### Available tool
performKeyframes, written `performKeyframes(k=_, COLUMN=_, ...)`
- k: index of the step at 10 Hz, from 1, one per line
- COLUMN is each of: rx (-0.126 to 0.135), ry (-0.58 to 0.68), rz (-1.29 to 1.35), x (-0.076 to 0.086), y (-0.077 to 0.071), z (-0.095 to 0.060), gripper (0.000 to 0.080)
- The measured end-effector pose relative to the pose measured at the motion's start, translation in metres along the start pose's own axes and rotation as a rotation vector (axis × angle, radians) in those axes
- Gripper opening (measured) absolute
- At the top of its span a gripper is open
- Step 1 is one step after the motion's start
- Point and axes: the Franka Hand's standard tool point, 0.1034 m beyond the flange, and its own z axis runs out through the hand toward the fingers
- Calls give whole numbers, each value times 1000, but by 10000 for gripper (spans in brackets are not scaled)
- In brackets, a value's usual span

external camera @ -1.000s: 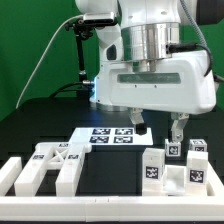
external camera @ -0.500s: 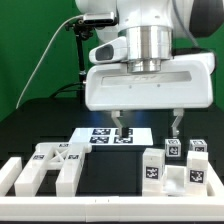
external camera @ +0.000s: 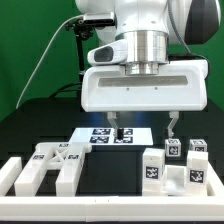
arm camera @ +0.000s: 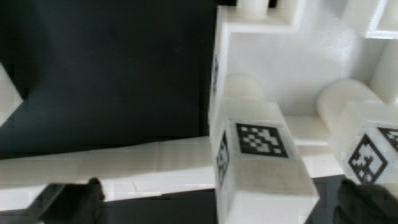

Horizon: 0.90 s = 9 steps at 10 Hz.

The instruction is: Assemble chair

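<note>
Open claw over a chair in loose parts

At the lower left of the exterior view, a framed chair piece (external camera: 45,160) of white bars with square tags lies on the black tabletop (external camera: 40,125), just inside the white border rail (external camera: 8,178). At centre, the marker board (external camera: 100,133) lies flat. Above it hangs the claw (external camera: 146,128), its jaws spread wide with nothing between them; one finger shows in front of the marker board, the other above the right-hand parts. At the lower right, the tagged chair blocks (external camera: 152,170) stand close together, apart from the framed chair piece. The blurred wrist view shows a tagged white upright (arm camera: 262,140) close by, probably one of those blocks.
</note>
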Motion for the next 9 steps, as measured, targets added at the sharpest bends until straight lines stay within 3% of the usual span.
performKeyframes(k=2, rx=-18, ry=-9, rz=-12, x=-14, y=1, z=20, gripper=648)
performKeyframes(k=6, rx=-44, ry=9, rz=-41, x=-18, y=-8, z=63, gripper=648)
performKeyframes(k=9, rx=-44, ry=15, rz=-43, x=-13, y=-11, z=70, gripper=648)
